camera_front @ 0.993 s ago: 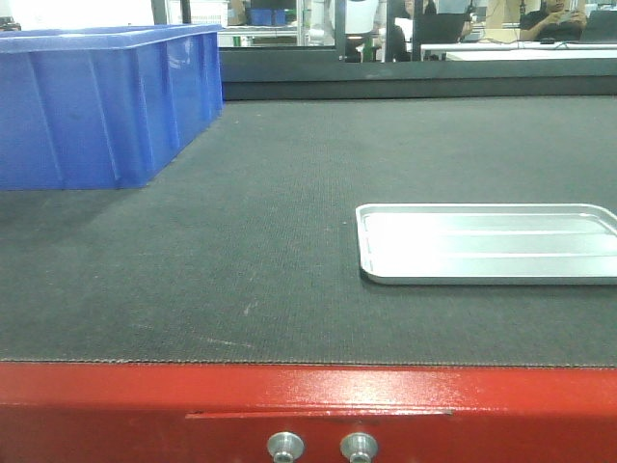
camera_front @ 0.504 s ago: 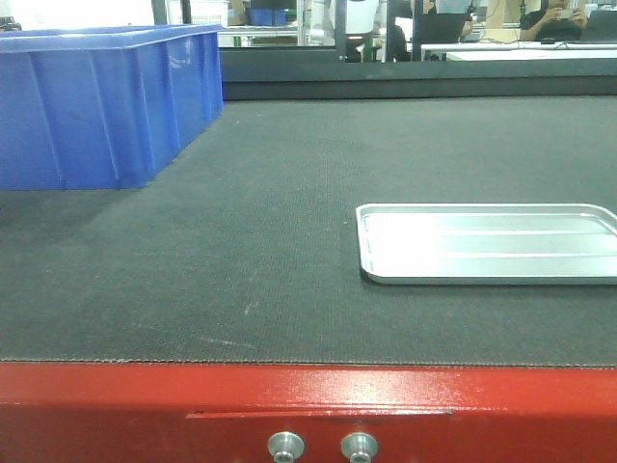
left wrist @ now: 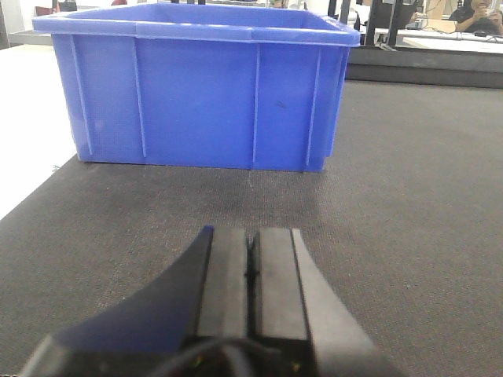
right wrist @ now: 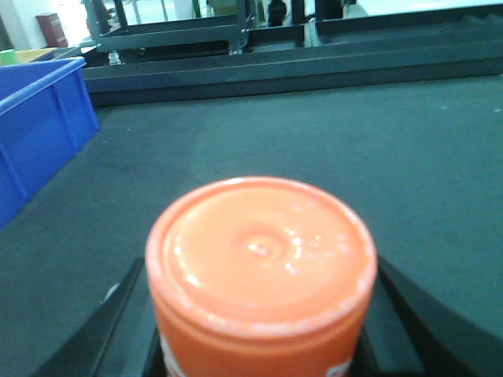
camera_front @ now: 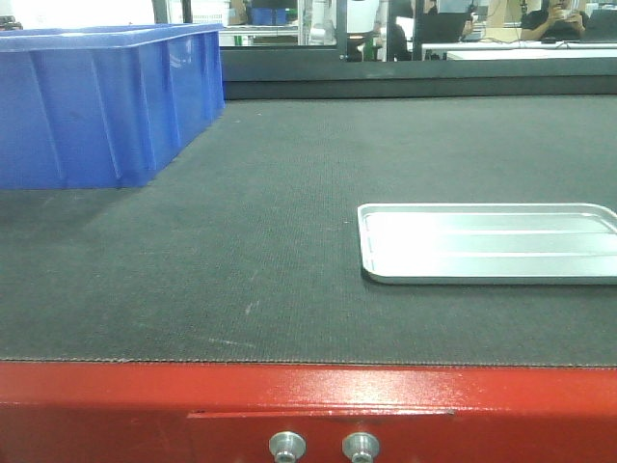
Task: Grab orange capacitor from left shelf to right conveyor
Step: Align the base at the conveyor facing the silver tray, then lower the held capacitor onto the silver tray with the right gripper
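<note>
- The right tool [right wrist: 263, 345] is pinching the orange capacitor [right wrist: 259, 251], with its dark fingers [right wrist: 118, 330] hugging the can's two sides and the flat top facing the wrist camera
- The capacitor is hanging short of the right conveyor [right wrist: 377, 157], away from the left shelf, which is not showing in any view
- Judging from that, the step in hand is the carry: the tool should be lifting the can straight and upright and bringing it to the belt, spreading only once the base is bearing on the belt, then lifting clear without brushing it, since a tall cylinder is liable to tip or roll
- Bare belt is looking like the better spot, well apart from the blue bin [camera_front: 96, 106] and outside the silver tray [camera_front: 487, 241]
- The left tool [left wrist: 251, 267] is sitting pressed together, holding nothing, low over the belt and pointing at the bin
- The front view is showing the tray, the red front edge [camera_front: 145, 405] and its two bolts [camera_front: 286, 447], but neither arm nor the can; only the right wrist view is showing the can, and only the left wrist view is showing the idle tool
</note>
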`<state>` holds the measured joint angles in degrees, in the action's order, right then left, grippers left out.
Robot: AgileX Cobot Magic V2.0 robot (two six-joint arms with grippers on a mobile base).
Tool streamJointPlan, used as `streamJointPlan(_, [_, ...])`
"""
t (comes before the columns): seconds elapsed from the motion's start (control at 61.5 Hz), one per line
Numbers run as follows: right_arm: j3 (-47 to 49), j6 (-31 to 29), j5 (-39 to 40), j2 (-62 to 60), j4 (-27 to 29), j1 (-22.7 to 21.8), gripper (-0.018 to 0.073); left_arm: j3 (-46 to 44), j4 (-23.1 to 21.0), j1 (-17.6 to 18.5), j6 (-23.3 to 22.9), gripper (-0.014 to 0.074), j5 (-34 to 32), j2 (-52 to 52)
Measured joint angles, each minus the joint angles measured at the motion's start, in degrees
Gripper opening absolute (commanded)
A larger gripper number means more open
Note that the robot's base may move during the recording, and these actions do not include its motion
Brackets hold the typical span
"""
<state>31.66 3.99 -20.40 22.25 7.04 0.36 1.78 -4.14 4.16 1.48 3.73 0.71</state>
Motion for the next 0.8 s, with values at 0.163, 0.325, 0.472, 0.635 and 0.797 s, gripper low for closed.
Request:
streamJointPlan(0.163, [0.0,-0.8,11.4,12.5,-2.1,6.5,0.0049,0.0,0.0,0.0,0.0,-0.0127,0.0,0.0])
streamJointPlan(0.325, [-0.3,-0.9,21.3,24.7,-6.7,12.4,0.0049,0.0,0.0,0.0,0.0,-0.0127,0.0,0.0])
streamJointPlan(0.472, [-4.3,-1.1,36.9,34.4,-7.5,13.6,0.0049,0.0,0.0,0.0,0.0,-0.0127,0.0,0.0])
streamJointPlan(0.635, [-9.5,-1.1,54.6,44.5,-8.1,13.7,0.0049,0.0,0.0,0.0,0.0,-0.0127,0.0,0.0])
streamJointPlan(0.797, [-10.6,-1.1,66.4,55.7,-12.2,13.7,0.0049,0.0,0.0,0.0,0.0,-0.0127,0.0,0.0])
